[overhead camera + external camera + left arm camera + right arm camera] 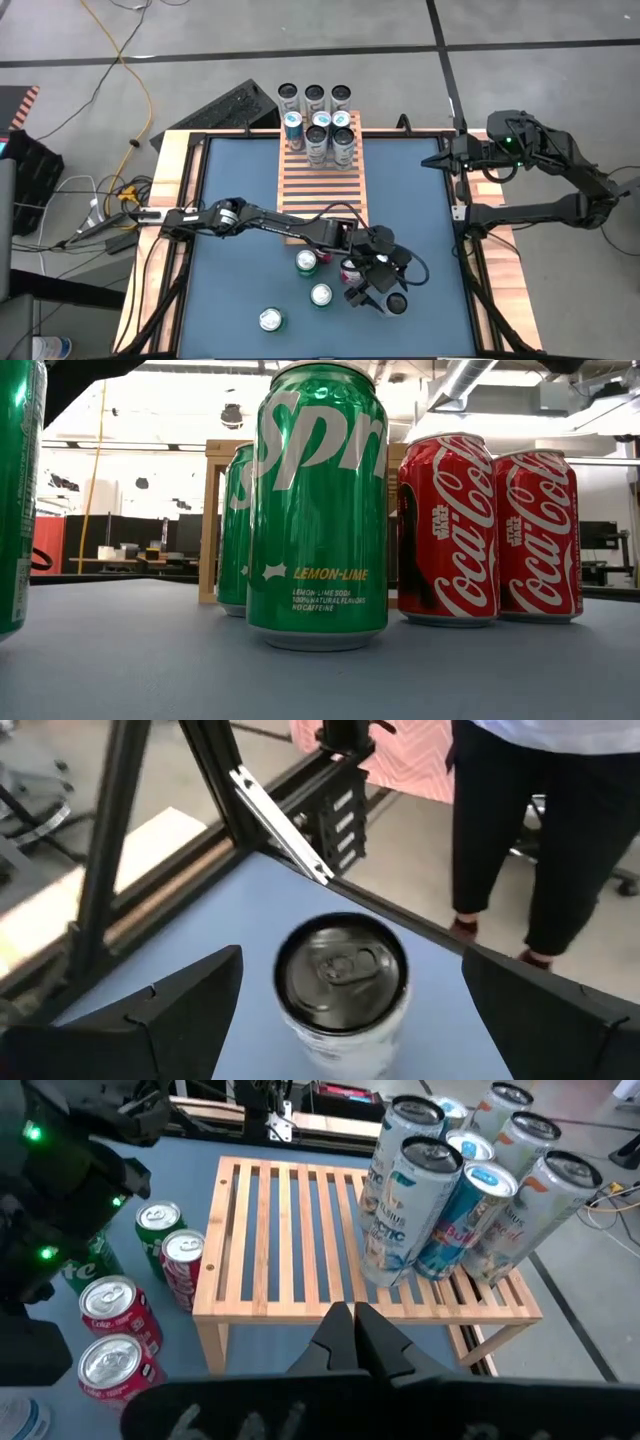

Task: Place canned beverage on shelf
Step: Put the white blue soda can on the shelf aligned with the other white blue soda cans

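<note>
The shelf (322, 172) stands at the table's far middle, cans crowding its far end. My left gripper (383, 291) hangs well short of it near the front edge, jaws spread wide and empty, a black-topped can (341, 982) standing between them untouched. My right gripper (352, 1342) waits pinched shut, empty, at the far right edge.

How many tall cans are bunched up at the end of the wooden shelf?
8. Three dark-topped cans stand in the back row at the shelf end. Five more cans crowd in front. Another may be hidden.
</note>
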Controlling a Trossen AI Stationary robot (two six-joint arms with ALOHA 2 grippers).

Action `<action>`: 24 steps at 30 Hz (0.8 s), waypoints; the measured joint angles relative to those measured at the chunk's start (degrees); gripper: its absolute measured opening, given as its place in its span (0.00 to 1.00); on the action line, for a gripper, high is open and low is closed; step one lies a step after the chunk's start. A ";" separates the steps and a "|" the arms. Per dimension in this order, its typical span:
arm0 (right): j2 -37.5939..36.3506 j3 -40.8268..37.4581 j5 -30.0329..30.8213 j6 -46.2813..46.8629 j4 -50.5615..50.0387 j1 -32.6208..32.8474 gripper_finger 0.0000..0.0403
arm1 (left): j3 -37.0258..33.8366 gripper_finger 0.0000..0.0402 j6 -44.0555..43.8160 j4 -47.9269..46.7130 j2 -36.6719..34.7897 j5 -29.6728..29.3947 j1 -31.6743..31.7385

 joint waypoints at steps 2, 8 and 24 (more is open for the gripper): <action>0.00 0.00 0.00 0.01 -0.52 0.00 0.00 | -1.02 0.91 0.99 0.71 -0.09 -0.48 0.02; 0.00 0.00 0.00 -0.02 -0.51 0.00 0.00 | -1.38 0.91 1.48 1.30 -0.02 -0.71 0.59; -0.01 0.00 0.16 -0.44 -2.12 -0.02 0.00 | -0.87 0.91 -2.36 8.72 3.95 3.23 0.58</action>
